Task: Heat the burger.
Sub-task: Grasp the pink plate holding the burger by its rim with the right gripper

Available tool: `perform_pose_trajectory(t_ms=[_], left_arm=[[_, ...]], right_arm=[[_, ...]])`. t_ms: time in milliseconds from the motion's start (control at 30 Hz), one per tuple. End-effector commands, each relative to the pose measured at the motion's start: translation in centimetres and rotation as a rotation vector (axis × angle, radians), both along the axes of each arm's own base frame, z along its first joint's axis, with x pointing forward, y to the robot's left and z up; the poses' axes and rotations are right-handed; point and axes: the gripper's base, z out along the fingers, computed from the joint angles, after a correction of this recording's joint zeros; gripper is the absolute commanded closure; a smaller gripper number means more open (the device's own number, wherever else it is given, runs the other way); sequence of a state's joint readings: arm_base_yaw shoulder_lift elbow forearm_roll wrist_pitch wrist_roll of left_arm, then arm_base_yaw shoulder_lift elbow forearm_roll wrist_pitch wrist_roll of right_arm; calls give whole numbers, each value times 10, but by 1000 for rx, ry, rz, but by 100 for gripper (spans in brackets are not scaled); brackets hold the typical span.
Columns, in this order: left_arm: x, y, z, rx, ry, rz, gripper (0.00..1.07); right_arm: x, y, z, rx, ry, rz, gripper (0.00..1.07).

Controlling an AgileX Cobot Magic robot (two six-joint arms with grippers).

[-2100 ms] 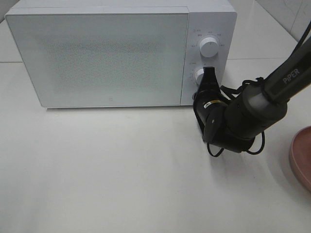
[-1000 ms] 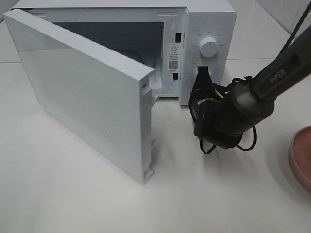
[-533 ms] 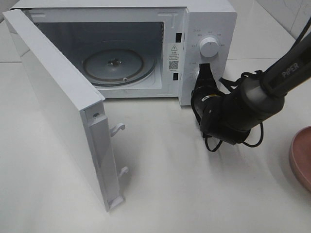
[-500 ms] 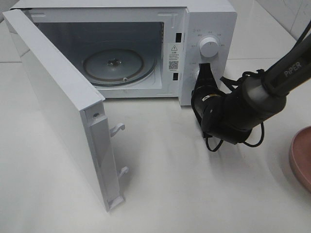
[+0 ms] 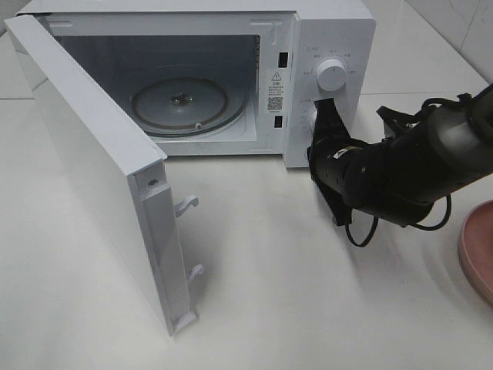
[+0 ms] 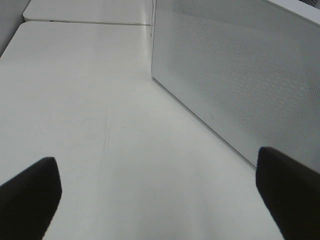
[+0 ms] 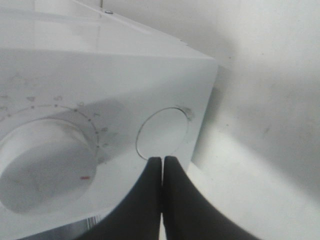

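The burger is out of view in every frame. The white microwave (image 5: pixel 331 31) stands at the back with its door (image 5: pixel 92 154) swung wide open to the left, and its glass turntable (image 5: pixel 181 104) is bare. My right gripper (image 5: pixel 325 109) is shut and empty, with its tips by the lower part of the control panel. In the right wrist view the shut gripper (image 7: pixel 162 162) sits at the rim of the round button (image 7: pixel 162 132), beside a dial (image 7: pixel 45 160). My left gripper (image 6: pixel 160 192) is open and empty over the table, near the outside of the door (image 6: pixel 240 75).
The rim of a round pink plate (image 5: pixel 479 247) shows at the right edge of the table. The upper dial (image 5: pixel 332 74) is above my right gripper. The open door juts forward over the left half of the white table (image 5: pixel 269 308).
The microwave door, shut two seconds ago, has swung fully open to the left. In the last half second my right arm has shifted a little to the right; the door stays still.
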State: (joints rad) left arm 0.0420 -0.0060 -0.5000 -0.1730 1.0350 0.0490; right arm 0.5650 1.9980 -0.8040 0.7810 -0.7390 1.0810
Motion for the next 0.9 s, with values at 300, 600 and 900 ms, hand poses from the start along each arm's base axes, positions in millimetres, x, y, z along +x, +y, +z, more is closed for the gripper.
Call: perform_pose_trajectory(t_ms=[300, 600, 900], left_arm=[[-2, 0, 0, -5, -16, 0, 9], [-2, 0, 0, -5, -16, 0, 9], [-2, 0, 0, -5, -16, 0, 9]], right_arm=[[-33, -7, 25, -223, 106, 298, 107], [-45, -9, 40, -426, 177, 627, 107], [-56, -31, 52, -508, 267, 931, 107]])
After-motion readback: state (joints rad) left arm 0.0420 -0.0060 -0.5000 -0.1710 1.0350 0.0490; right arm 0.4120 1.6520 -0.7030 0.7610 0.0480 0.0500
